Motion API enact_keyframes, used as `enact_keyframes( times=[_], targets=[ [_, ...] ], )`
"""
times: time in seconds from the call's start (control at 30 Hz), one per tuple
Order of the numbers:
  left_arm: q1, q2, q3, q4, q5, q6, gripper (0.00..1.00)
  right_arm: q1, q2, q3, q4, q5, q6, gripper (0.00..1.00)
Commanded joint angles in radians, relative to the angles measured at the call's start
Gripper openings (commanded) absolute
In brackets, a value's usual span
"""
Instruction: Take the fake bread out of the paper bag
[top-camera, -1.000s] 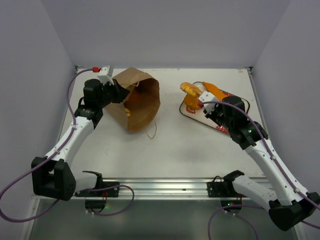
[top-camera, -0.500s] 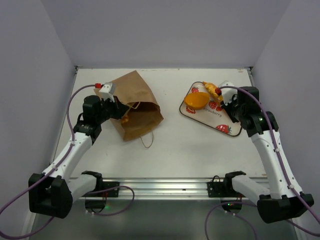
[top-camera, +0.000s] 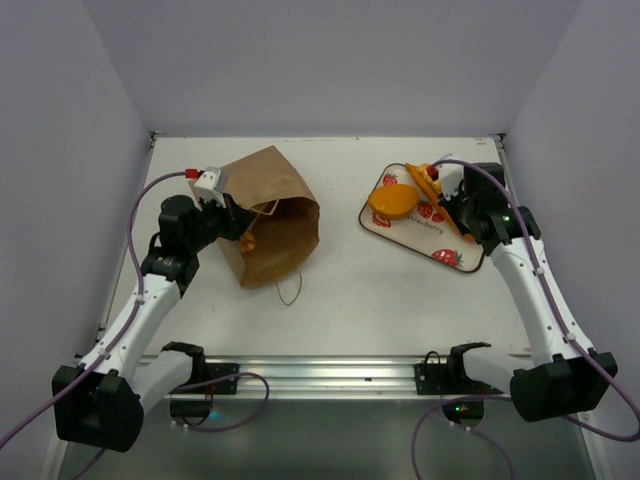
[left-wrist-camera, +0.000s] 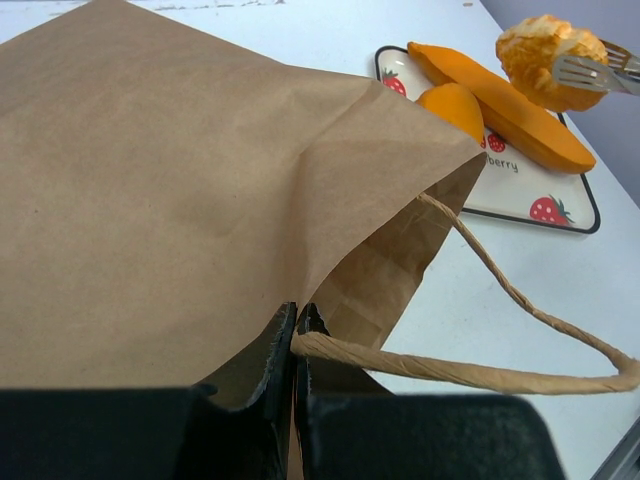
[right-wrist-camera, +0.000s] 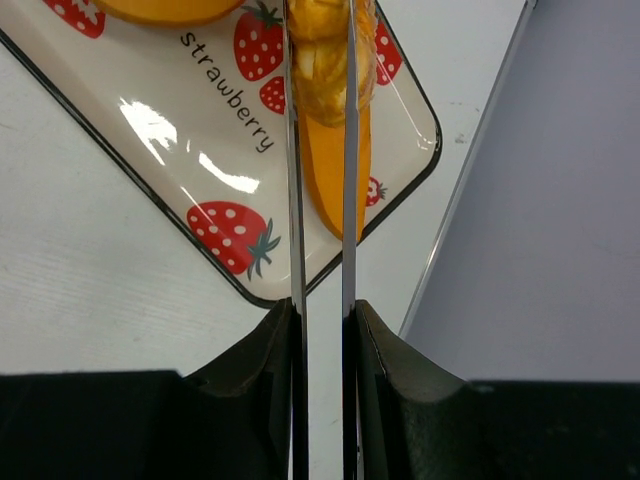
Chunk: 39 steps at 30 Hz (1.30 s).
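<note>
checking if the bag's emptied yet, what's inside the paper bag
One small orange-yellow piece shows just inside the paper bag mouth from above; the paper walls cover the rest of the inside.

Robot lab cell: bare grey walls (top-camera: 330, 70) ahead of and flanking both jaws, white table (top-camera: 350, 290) under them, aluminium mounting rail (top-camera: 330, 368) and purple cabling (top-camera: 136, 235) behind.

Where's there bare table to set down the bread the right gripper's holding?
Bare white table lies between the brown paper bag and the strawberry-print tray, and along the near strip before the metal rail. The tray holds two orange fake bread pieces; the right gripper holds its croissant-like piece over them.
</note>
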Motion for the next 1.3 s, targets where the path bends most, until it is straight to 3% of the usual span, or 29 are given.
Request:
enact_keyframes(
  times=[0.0, 0.37, 0.57, 0.8, 0.9, 1.27],
  targets=[
    [0.010, -0.015, -0.008, 0.039, 0.019, 0.021, 0.06, 0.019, 0.015, 0.014, 0.142, 0.027, -0.002, 0.00],
    [0.008, -0.012, -0.008, 0.028, 0.001, 0.035, 0.06, 0.144, 0.104, -0.075, 0.317, 0.160, -0.096, 0.01],
    [0.010, -0.009, -0.008, 0.025, -0.001, 0.036, 0.06, 0.158, 0.098, -0.147, 0.354, 0.169, -0.125, 0.13],
    [0.010, -0.005, -0.006, 0.027, 0.001, 0.036, 0.06, 0.163, 0.054, -0.230, 0.336, 0.114, -0.130, 0.44],
    [0.008, -0.004, -0.008, 0.025, 0.001, 0.038, 0.06, 0.166, 0.037, -0.247, 0.328, 0.103, -0.124, 0.52],
    [0.010, -0.001, -0.008, 0.025, -0.002, 0.039, 0.06, 0.166, -0.034, -0.209, 0.277, 0.028, -0.091, 0.56]
  ],
)
